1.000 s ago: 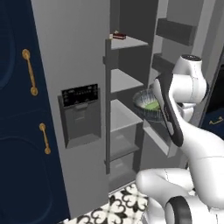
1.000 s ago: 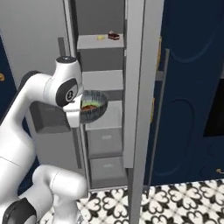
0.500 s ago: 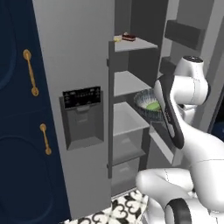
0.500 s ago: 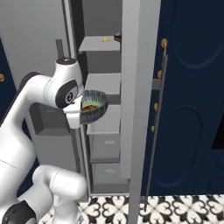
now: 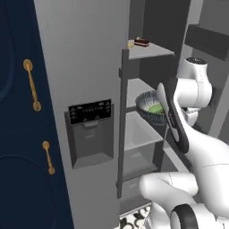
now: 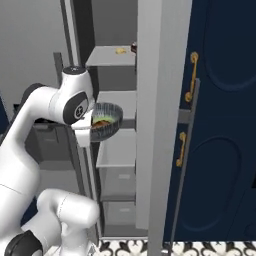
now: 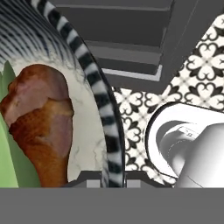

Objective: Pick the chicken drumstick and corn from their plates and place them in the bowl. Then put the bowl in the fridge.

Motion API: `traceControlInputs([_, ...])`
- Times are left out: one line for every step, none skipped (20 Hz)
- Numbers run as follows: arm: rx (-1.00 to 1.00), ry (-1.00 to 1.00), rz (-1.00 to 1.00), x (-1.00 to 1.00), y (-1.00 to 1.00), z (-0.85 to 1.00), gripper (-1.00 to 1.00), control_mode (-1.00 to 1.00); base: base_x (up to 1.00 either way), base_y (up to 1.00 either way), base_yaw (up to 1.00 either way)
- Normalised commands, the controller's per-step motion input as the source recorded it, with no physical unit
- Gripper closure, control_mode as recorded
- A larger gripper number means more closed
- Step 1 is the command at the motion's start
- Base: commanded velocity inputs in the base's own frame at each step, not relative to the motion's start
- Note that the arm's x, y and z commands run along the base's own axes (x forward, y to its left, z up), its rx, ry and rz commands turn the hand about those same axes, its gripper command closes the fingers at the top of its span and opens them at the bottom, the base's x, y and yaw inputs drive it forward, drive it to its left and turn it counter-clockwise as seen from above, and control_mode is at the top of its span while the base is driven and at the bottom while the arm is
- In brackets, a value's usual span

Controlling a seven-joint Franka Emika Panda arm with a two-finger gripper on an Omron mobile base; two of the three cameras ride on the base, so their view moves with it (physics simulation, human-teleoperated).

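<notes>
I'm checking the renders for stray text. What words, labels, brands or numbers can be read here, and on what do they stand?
No text here can be read.
Black water dispenser panel in the grey stainless-steel fridge door: a row of pale marks, too small and blurred to read.
Dark grey striped bowl, reddish-brown chicken drumstick, navy cabinets with brass handles: no lettering.

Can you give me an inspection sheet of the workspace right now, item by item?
Surface: fridge shelves, bare below the top one.
Job's things: bowl held in the air at the open fridge; chicken drumstick and corn lie inside it.
Clutter: small food items on the top shelf.
Grippers: gripper shut on the bowl's rim.
Cables: nothing seen.
Surroundings: navy cabinets with brass handles, patterned floor tiles.
</notes>
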Motion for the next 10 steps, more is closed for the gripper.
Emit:
traceControlInputs([0.00,0.00,0.00,0.00,0.00,0.00,1.00,1.00,0.40,-0.36,0.01])
traceControlInputs([0.00,0.00,0.00,0.00,0.00,0.00,1.00,1.00,0.30,-0.40,0.03])
traceControlInputs([0.00,0.00,0.00,0.00,0.00,0.00,1.00,1.00,0.30,-0.27,0.01])
traceControlInputs([0.00,0.00,0.00,0.00,0.00,0.00,1.00,1.00,0.38,0.00,0.00])
traceControlInputs([0.00,0.00,0.00,0.00,0.00,0.00,1.00,1.00,0.46,-0.17,0.00])
traceControlInputs([0.00,0.00,0.00,0.00,0.00,0.00,1.00,1.00,0.54,0.00,0.00])
traceControlInputs([0.00,0.00,0.00,0.00,0.00,0.00,1.00,1.00,0.65,0.00,-0.03])
traceControlInputs([0.00,0.00,0.00,0.00,0.00,0.00,1.00,1.00,0.66,0.05,-0.03])
traceControlInputs([0.00,0.00,0.00,0.00,0.00,0.00,1.00,1.00,0.81,0.00,0.00])
traceControlInputs([0.00,0.00,0.00,0.00,0.00,0.00,1.00,1.00,0.59,-0.05,0.00])
